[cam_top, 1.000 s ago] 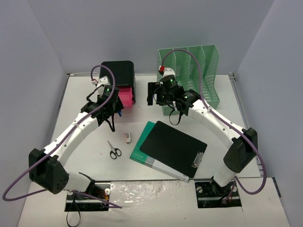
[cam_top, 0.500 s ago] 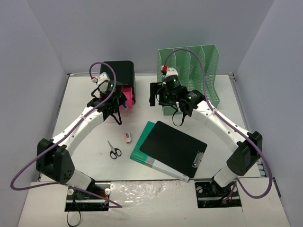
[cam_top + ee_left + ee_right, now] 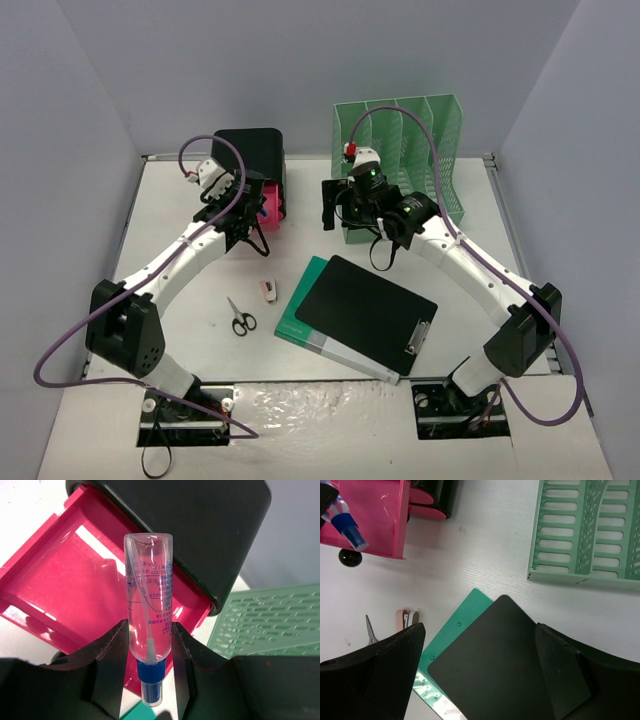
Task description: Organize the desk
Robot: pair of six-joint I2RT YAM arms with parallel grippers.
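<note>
The white desk (image 3: 190,290) holds all items. My left gripper (image 3: 252,208) is shut on a clear glue bottle (image 3: 148,595) with a blue cap, gripped near the cap end (image 3: 148,647). It holds the bottle over the open pink drawer (image 3: 65,580) of a black drawer unit (image 3: 250,155). The bottle's cap also shows in the right wrist view (image 3: 347,527). My right gripper (image 3: 335,205) is open and empty (image 3: 479,630), hovering near the black clipboard (image 3: 495,665).
The clipboard (image 3: 365,310) lies on a green folder (image 3: 297,312) at the middle front. Scissors (image 3: 240,318) and a small pink and white item (image 3: 269,291) lie left of it. A green file rack (image 3: 405,150) stands at the back right.
My left gripper has carried the bottle back towards the drawer unit and now holds it over the pink drawer. My right gripper has drifted slightly to the right.
</note>
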